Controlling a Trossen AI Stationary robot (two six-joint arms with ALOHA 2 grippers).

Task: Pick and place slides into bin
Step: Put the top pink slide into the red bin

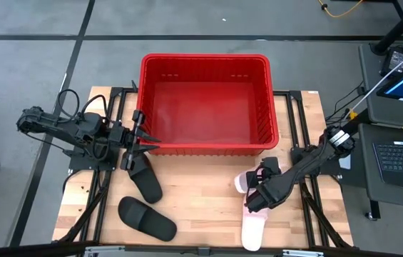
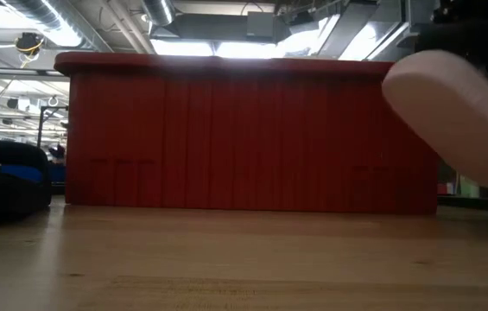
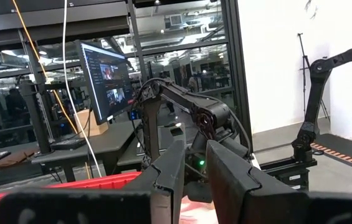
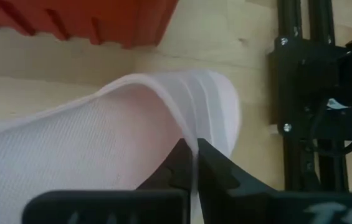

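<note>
Landmark for all positions: the red bin (image 1: 205,64), which sits at the far middle of the wooden bench (image 1: 201,207). Its floor shows bare in the high view; no slide lies inside.

Right claw (image 1: 257,194): low over the bench, off the bin's near right corner. Its fingers are pressed together on the strap edge of a pink slide (image 4: 163,118); the right wrist view shows the thin strap pinched between the two dark fingertips (image 4: 182,158). In the low view this pink slide (image 2: 455,112) is tilted, its front end raised above the bench surface, to the right of the bin's near wall (image 2: 252,138).

Second pink slide (image 1: 252,230): lies flat on the bench, nearer the front edge than the held one, well apart from the bin.

Left claw (image 1: 146,143): just beside the bin's near left corner, fingertips pointing toward the bin wall. In the left wrist view its two fingers (image 3: 169,174) stand slightly apart with a narrow gap and nothing between them.

Black slide (image 1: 144,178): on the bench just in front of the bin's near left corner, directly below the left claw; they do not touch.

Other black slide (image 1: 147,218): farther from the bin, near the bench's front left.
</note>
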